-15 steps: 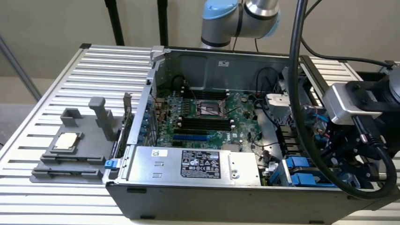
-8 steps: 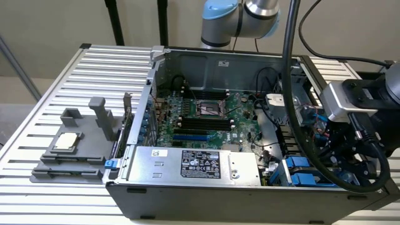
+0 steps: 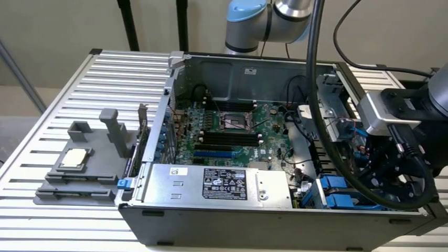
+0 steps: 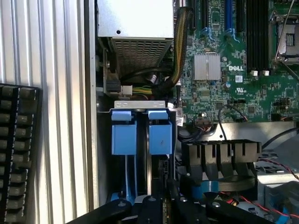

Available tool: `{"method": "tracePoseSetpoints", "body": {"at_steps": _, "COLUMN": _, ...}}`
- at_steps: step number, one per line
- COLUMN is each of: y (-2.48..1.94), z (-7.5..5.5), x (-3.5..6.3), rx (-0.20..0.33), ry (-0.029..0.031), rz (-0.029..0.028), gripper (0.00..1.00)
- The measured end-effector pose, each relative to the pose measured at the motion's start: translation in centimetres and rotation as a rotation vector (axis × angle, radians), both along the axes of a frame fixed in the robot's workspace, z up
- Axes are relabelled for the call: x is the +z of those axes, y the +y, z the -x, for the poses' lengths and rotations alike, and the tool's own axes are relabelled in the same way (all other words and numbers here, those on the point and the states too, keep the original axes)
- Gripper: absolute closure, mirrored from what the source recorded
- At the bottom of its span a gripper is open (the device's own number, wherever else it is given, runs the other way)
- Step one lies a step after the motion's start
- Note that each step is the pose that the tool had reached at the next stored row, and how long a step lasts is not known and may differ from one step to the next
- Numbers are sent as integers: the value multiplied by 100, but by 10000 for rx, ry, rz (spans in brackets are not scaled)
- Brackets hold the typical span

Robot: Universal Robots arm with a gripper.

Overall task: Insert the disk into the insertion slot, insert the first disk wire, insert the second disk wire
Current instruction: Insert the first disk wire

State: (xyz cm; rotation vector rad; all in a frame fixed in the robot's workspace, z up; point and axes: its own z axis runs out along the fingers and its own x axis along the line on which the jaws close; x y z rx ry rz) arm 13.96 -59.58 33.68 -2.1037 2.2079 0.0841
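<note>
Noted an open computer case (image 3: 280, 220) lying on a slatted metal surface (image 3: 105, 73). Located the insertion slot (image 4: 140, 103) at the case's edge on the exterior view's right, just beside the silver power supply (image 3: 217, 184) and near the motherboard (image 4: 233, 70). Found two blue carrier frames (image 4: 124, 133) (image 4: 160, 133) seated side by side in it, tops level. Cannot tell which of them holds the disk. Observed the gripper (image 4: 154, 207) hanging directly over the slot, close to the frames. Only slightly open; cannot tell whether gripping anything. Recorded a grey fixture (image 3: 63, 184) well apart on the surface.
</note>
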Motion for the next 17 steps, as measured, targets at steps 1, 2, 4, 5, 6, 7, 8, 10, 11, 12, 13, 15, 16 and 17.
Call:
{"method": "tracePoseSetpoints", "body": {"at_steps": 1, "y": 7, "z": 0, "x": -5, "rx": -7, "ry": 0, "rz": 20, "gripper": 84}}
{"method": "tracePoseSetpoints", "body": {"at_steps": 2, "y": 15, "z": 0, "x": -7, "rx": -13, "ry": -1, "rz": 37, "gripper": 84}}
{"method": "tracePoseSetpoints", "body": {"at_steps": 4, "y": 40, "z": 0, "x": -10, "rx": -19, "ry": -1, "rz": 58, "gripper": 84}}
{"method": "tracePoseSetpoints", "body": {"at_steps": 5, "y": 54, "z": 0, "x": -10, "rx": -21, "ry": -1, "rz": 63, "gripper": 84}}
{"method": "tracePoseSetpoints", "body": {"at_steps": 6, "y": 69, "z": -1, "x": -10, "rx": -21, "ry": -2, "rz": 73, "gripper": 84}}
{"method": "tracePoseSetpoints", "body": {"at_steps": 7, "y": 84, "z": -1, "x": -11, "rx": -22, "ry": -2, "rz": 86, "gripper": 84}}
{"method": "tracePoseSetpoints", "body": {"at_steps": 8, "y": 94, "z": 0, "x": -11, "rx": -23, "ry": -1, "rz": 102, "gripper": 84}}
{"method": "tracePoseSetpoints", "body": {"at_steps": 10, "y": 103, "z": -1, "x": -13, "rx": -25, "ry": -1, "rz": 147, "gripper": 84}}
{"method": "tracePoseSetpoints", "body": {"at_steps": 11, "y": 105, "z": -3, "x": -15, "rx": -25, "ry": -1, "rz": 175, "gripper": 84}}
{"method": "tracePoseSetpoints", "body": {"at_steps": 12, "y": 106, "z": -5, "x": -17, "rx": -25, "ry": 0, "rz": 206, "gripper": 84}}
{"method": "tracePoseSetpoints", "body": {"at_steps": 13, "y": 107, "z": -9, "x": -18, "rx": -26, "ry": 1, "rz": 236, "gripper": 84}}
{"method": "tracePoseSetpoints", "body": {"at_steps": 15, "y": 110, "z": -11, "x": -22, "rx": -29, "ry": 0, "rz": 283, "gripper": 84}}
{"method": "tracePoseSetpoints", "body": {"at_steps": 16, "y": 111, "z": -12, "x": -24, "rx": -30, "ry": 0, "rz": 298, "gripper": 84}}
{"method": "tracePoseSetpoints", "body": {"at_steps": 17, "y": 112, "z": -13, "x": -24, "rx": -29, "ry": -1, "rz": 308, "gripper": 84}}
